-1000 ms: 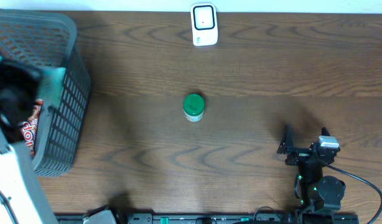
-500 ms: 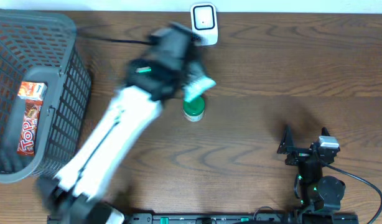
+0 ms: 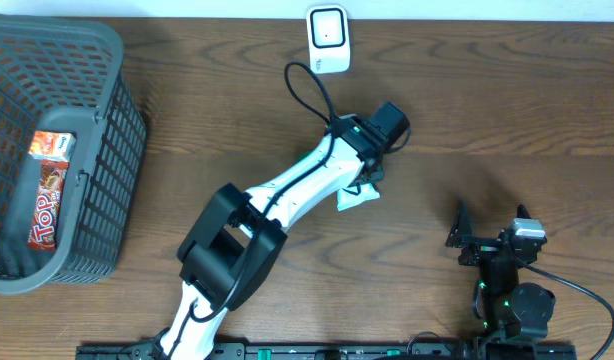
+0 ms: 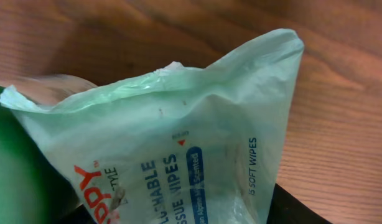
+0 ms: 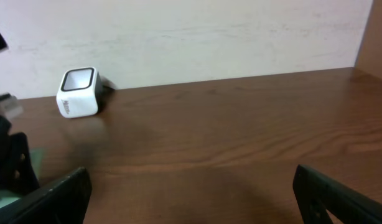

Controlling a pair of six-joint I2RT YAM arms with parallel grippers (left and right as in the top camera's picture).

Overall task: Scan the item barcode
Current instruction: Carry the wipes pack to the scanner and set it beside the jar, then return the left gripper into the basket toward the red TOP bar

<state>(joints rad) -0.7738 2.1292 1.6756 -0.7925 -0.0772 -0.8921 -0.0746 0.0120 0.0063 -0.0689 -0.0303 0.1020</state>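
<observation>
The item is a pale green packet of wipes (image 3: 355, 197), and my left gripper (image 3: 365, 180) is opening around it over the middle of the table. In the left wrist view the packet (image 4: 178, 143) fills the frame, crumpled at the top, with printed text but no barcode in sight. The dark fingertips (image 4: 293, 211) are at its lower end. The white scanner (image 3: 327, 38) stands at the table's far edge, also in the right wrist view (image 5: 78, 92). My right gripper (image 3: 490, 222) rests open at the near right, with nothing between its fingers (image 5: 54, 196).
A grey mesh basket (image 3: 107, 60) at the far left holds a red snack pack (image 3: 47, 190). A blurred green surface (image 4: 10, 162) sits at the left edge of the left wrist view, close beside the packet. My left arm (image 3: 287, 195) lies diagonally across the table's middle.
My left arm has swung from the basket to the table's middle with the wipes packet. It now covers the spot where the green-lidded jar stood. The right arm has not moved.
</observation>
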